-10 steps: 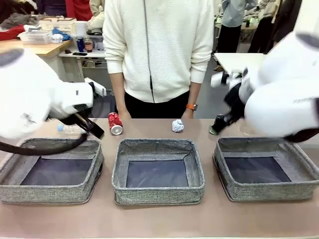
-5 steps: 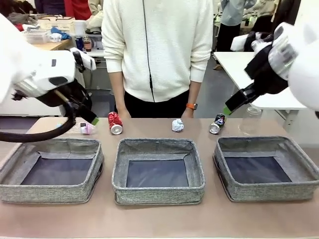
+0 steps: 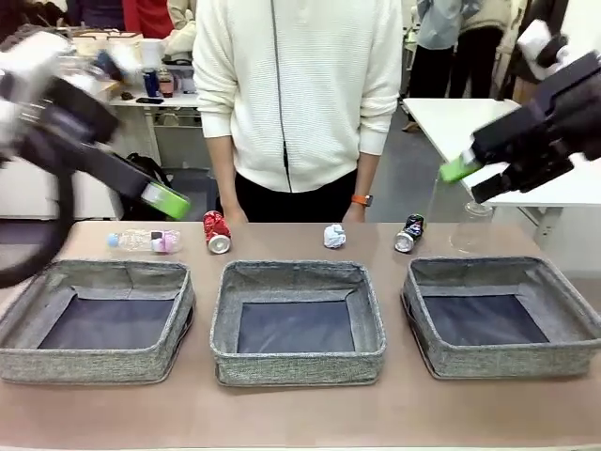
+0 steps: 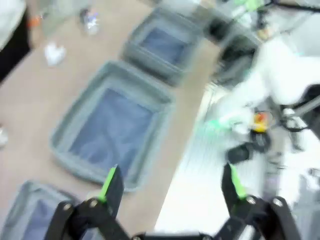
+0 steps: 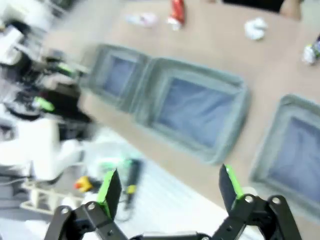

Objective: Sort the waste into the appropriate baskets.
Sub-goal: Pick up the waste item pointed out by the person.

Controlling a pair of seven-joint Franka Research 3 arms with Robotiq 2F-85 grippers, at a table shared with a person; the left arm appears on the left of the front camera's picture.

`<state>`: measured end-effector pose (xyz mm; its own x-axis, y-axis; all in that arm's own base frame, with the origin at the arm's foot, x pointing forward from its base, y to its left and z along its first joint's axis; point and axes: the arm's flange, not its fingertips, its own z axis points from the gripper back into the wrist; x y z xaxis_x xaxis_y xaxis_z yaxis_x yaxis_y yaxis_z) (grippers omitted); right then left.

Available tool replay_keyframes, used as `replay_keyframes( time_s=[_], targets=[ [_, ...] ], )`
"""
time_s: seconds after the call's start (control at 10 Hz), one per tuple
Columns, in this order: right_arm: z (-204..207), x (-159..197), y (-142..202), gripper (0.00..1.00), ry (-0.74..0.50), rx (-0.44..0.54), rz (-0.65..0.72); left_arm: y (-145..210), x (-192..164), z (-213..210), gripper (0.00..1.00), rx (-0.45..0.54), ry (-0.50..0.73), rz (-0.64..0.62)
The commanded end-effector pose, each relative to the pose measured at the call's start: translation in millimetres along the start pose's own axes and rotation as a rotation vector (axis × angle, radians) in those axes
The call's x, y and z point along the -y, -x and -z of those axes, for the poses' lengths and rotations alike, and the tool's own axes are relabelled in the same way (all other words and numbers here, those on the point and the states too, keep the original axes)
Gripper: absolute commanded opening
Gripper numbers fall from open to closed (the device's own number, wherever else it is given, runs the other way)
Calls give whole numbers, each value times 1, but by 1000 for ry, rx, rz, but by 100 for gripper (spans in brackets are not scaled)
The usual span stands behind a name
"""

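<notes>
**Both claws up, both wide open**

My left arm [image 3: 80, 150] comes in from the left of the front view. It is blurred, and its dark wrist slants down toward the middle. The left claw [image 3: 165, 200] sits at the lower end, with one green-padded tip pointing down and to the right. On its own wrist camera the two black fingers [image 4: 111, 181] stand well apart with nothing between them.

My right arm [image 3: 563, 103] enters from the upper right. The right claw [image 3: 468, 177] juts leftward and slightly down, one green pad showing brightly. Its wrist camera shows the fingers [image 5: 109, 187] spread just as wide and empty. Both claws hang in the air and touch nothing.
</notes>
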<state>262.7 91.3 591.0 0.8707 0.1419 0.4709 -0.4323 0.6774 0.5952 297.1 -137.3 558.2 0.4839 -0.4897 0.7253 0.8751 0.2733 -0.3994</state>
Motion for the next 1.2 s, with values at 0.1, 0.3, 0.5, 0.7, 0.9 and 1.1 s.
replay_keyframes(
  time_s=[0.1, 0.3, 0.5, 0.7, 0.9, 1.1],
  targets=[
    [-15, 38, 30, 100, -432, 153, 580, 51, -47, -48, 100, 324, 747, -327],
    [-13, 66, 30, 100, -528, 270, 671, 87, -74, -67, 100, 486, 864, -324],
    [-4, 68, 27, 100, -412, 348, 624, 79, -93, -76, 100, 588, 869, -420],
    [-53, 74, -13, 100, -497, 199, 603, 96, -60, -89, 100, 490, 715, -138],
    [-53, 74, -13, 100, -497, 199, 603, 96, -60, -89, 100, 490, 715, -138],
    [-53, 74, -13, 100, -497, 199, 603, 96, -60, -89, 100, 490, 715, -138]
  ],
)
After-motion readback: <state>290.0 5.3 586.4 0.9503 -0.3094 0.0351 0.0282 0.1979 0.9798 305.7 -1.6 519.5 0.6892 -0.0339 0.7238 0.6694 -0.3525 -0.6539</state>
